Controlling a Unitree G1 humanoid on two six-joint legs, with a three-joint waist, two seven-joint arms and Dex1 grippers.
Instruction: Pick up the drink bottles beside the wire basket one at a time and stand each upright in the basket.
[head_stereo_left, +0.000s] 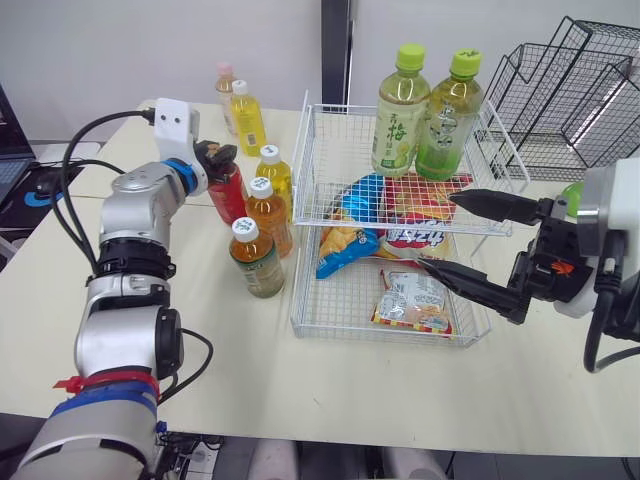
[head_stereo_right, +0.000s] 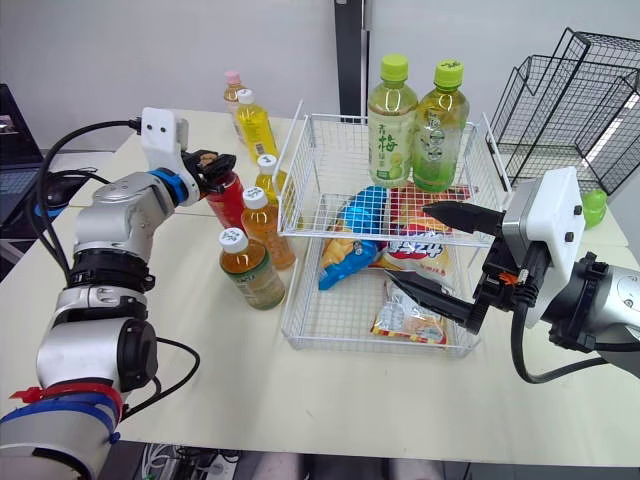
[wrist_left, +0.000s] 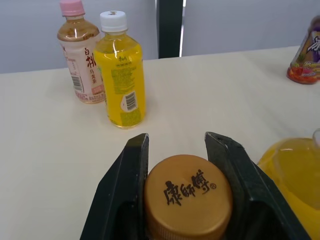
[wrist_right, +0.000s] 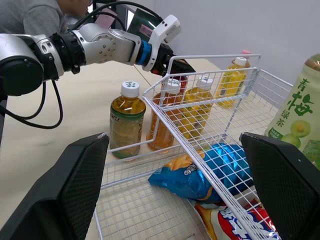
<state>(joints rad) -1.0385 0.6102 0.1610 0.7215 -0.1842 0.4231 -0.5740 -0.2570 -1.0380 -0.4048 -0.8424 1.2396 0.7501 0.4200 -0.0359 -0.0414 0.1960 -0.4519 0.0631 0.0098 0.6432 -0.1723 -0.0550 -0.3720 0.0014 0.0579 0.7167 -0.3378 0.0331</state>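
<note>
My left gripper (head_stereo_left: 216, 155) clamps the red bottle (head_stereo_left: 228, 195) by its cap, right gripper (head_stereo_left: 437, 230) apart; I'd lift straight, clearing the orange bottle (head_stereo_left: 268, 216).

"康師傅" is printed on the gold cap (wrist_left: 187, 197). "白桃" is read on the pink-capped bottle (wrist_left: 80, 55). "青梅" is printed on the green bottle (wrist_right: 295, 120).

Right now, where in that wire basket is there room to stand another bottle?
In the wire basket, the upper shelf is bare left of the two green-capped bottles, and the lower floor is bare front-left, beside the small snack packet. The middle is crowded with snack bags, and the open right gripper hovers over the right side.
</note>
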